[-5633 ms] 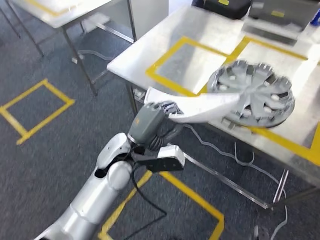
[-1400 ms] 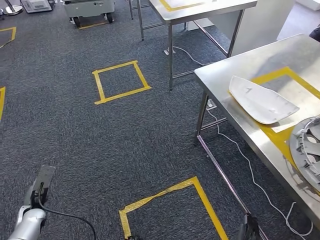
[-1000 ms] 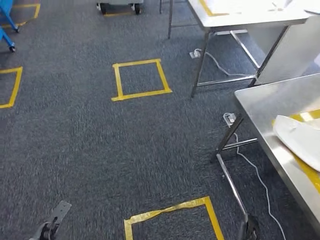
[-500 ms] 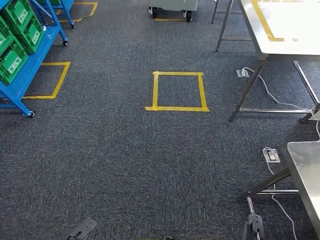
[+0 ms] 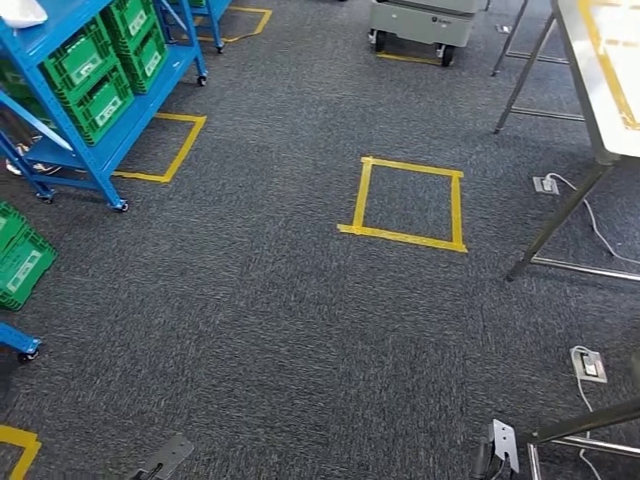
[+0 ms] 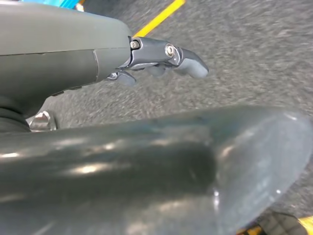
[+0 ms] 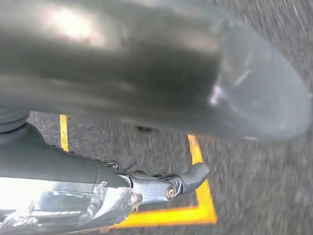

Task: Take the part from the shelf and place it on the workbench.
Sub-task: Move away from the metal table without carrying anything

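A blue wheeled shelf (image 5: 113,140) stands at the far left, loaded with green bins (image 5: 98,75). A white part (image 5: 19,12) lies on its top level at the picture's corner. A steel table (image 5: 604,90) with yellow tape reaches in at the far right. My left hand (image 6: 110,137) hangs over the grey carpet, its fingers (image 6: 173,54) stretched out apart from the thumb and holding nothing. My right hand (image 7: 129,88) hangs the same way above a yellow floor line, its fingers (image 7: 184,178) straight and nothing in it.
A yellow tape square (image 5: 407,200) marks the carpet ahead, another (image 5: 170,150) lies beside the shelf. A grey wheeled cart (image 5: 423,20) stands at the back. A floor socket with cable (image 5: 589,365) and a table leg (image 5: 581,425) are at the near right. A green bin (image 5: 23,265) sits at the near left.
The camera has turned left: the bench with the white part and the wheel cover slid out to the right, and the blue shelf came in. Earlier my left hand held that part.
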